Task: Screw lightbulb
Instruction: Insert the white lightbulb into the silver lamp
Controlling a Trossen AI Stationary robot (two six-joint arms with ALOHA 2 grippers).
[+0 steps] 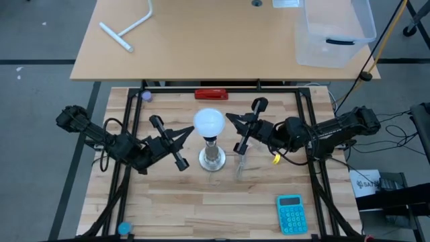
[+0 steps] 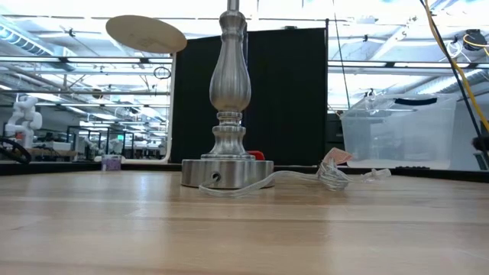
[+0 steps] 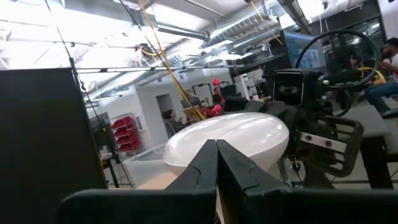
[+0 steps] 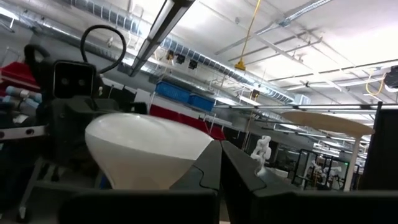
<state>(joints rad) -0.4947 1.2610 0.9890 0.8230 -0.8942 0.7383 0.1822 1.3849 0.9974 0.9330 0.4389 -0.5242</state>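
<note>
The lamp stand rises mid-table with the lightbulb on top of it, between my two claws. My left gripper and right gripper are both pinched closed, empty, their tips just beside the dome. I judge the turning comes next: I must press the bulb between my shut tips. I can read no writing.

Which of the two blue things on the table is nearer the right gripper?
The blue calculator, lying below the right gripper on that arm's side; the small blue round thing sits at the left arm's corner.
</note>
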